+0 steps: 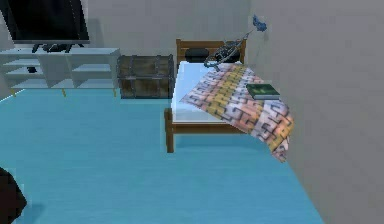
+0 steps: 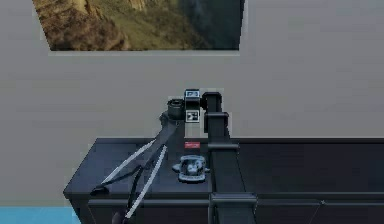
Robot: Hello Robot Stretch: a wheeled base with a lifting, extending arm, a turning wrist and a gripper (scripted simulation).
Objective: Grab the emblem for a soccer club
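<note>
Seemingly the emblem-like blob (image 2: 190,170) lies lower-centre against the arm (image 2: 226,172), right of the gripper (image 2: 113,199), whose hold I cannot tell

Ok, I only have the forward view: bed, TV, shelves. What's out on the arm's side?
Observer: A dark table against a grey wall, with the arm reaching across its top.
Operator: Anything lying on it?
Observer: A small round bluish thing, just left of the arm.
Operator: Do the jaws hold it?
Observer: Cannot tell; the gripper's two long fingers are spread over the table.
</note>
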